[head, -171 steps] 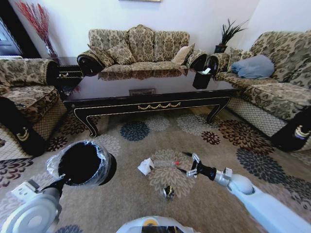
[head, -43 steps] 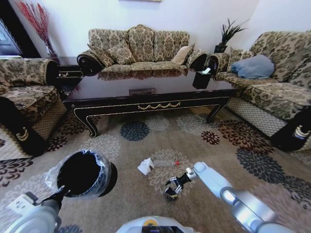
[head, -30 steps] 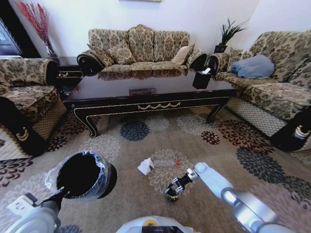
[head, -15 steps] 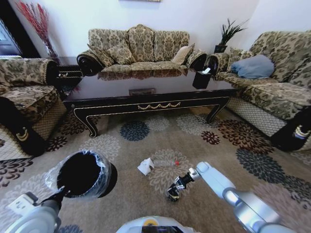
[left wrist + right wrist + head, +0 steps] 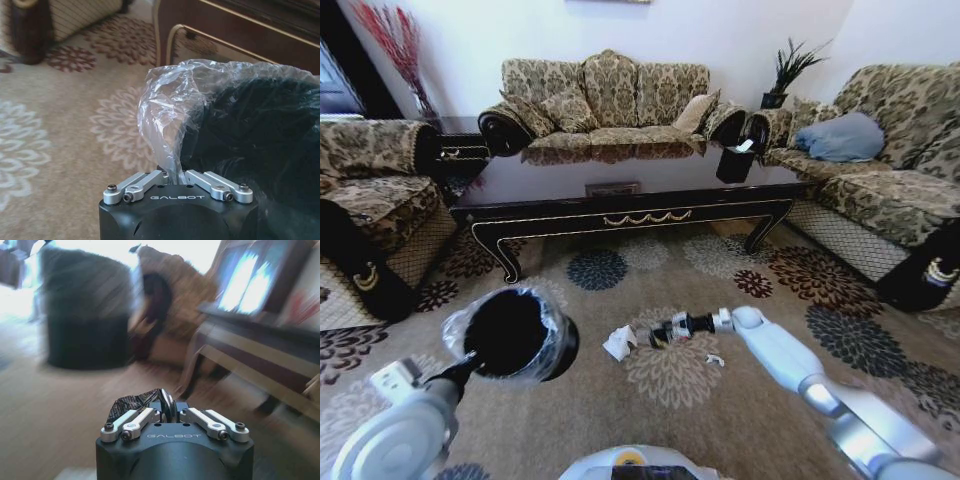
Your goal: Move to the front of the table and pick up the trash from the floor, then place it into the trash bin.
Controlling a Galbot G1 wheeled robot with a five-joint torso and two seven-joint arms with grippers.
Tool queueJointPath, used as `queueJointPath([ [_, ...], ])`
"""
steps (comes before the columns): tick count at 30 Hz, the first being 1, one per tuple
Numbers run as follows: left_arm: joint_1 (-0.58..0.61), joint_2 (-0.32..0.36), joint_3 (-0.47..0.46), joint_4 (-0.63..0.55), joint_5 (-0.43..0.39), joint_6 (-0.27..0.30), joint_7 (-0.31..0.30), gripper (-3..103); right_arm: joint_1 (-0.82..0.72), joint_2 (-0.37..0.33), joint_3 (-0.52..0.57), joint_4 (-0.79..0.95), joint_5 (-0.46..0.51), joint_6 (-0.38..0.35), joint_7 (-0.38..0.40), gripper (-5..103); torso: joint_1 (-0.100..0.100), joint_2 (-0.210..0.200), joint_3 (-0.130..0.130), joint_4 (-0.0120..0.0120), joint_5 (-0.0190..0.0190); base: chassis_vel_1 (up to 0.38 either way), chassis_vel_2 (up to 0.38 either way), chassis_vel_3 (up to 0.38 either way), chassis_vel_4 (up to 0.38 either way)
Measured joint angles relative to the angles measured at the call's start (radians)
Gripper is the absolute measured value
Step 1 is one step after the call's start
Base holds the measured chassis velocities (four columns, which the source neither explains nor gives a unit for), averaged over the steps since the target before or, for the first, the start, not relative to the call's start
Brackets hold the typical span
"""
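Change: right gripper (image 5: 660,331) lifted the dark wrapper (image 5: 134,401) off the carpet, jaws clamped on it.
Left gripper (image 5: 176,176): pinched the trash bin (image 5: 515,335) rim, raised closer.
Meaning: drop comes next.

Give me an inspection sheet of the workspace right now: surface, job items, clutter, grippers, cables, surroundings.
Surface: patterned floral carpet, in front of long dark glossy coffee table.
Job's things: crumpled white tissue and tiny white scrap lie on carpet; dark shiny crumpled wrapper is in the right gripper; round black bin with clear plastic liner is held up.
Clutter: small black box on table.
Grippers: left gripper shut on the bin's rim; right gripper shut on the wrapper, beside the tissue.
Cables: nothing seen.
Surroundings: patterned sofas, potted plant.
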Motion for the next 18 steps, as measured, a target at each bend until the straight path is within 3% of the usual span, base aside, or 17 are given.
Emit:
queueJointPath([
  [1,0.000,0.000,0.000,0.000,0.000,0.000,0.000,2,0.000,0.000,0.000,0.000,0.000,0.000,0.000,12,0.000,0.000,0.000,0.0000,0.0000,0.000,0.000,0.000,0.000],
  [3,-0.031,0.032,0.036,0.025,-0.014,0.004,-0.007,2,0.003,-0.022,-0.011,0.116,0.041,-0.003,0.145,12,0.000,0.000,0.000,-0.0001,-0.0002,0.000,0.000,0.000,0.000],
  [5,-0.037,0.039,0.047,0.030,-0.015,0.005,-0.008,2,0.005,-0.027,-0.014,0.146,0.046,-0.004,0.181,12,0.000,0.000,0.000,0.0002,-0.0001,0.000,0.000,0.000,0.000],
  [8,-0.064,0.073,0.100,0.064,-0.016,0.013,-0.011,2,0.018,-0.051,-0.021,0.268,0.058,-0.005,0.326,12,0.000,0.000,0.000,0.0002,-0.0002,0.000,0.000,0.000,0.000],
  [9,-0.064,0.073,0.100,0.064,-0.016,0.013,-0.011,2,0.018,-0.051,-0.021,0.268,0.058,-0.005,0.326,12,0.000,0.000,0.000,0.0002,-0.0002,0.000,0.000,0.000,0.000],
  [12,-0.100,0.106,0.154,0.103,-0.015,0.020,-0.010,2,0.036,-0.072,-0.043,0.361,0.080,-0.009,0.423,12,0.000,0.000,0.000,0.0002,-0.0001,0.000,0.000,0.000,0.000],
  [18,-0.200,0.165,0.266,0.200,-0.011,0.021,-0.009,2,0.080,-0.068,-0.085,0.403,0.120,-0.021,0.478,12,0.000,0.000,0.000,-0.0001,-0.0003,0.000,0.000,0.000,0.000],
])
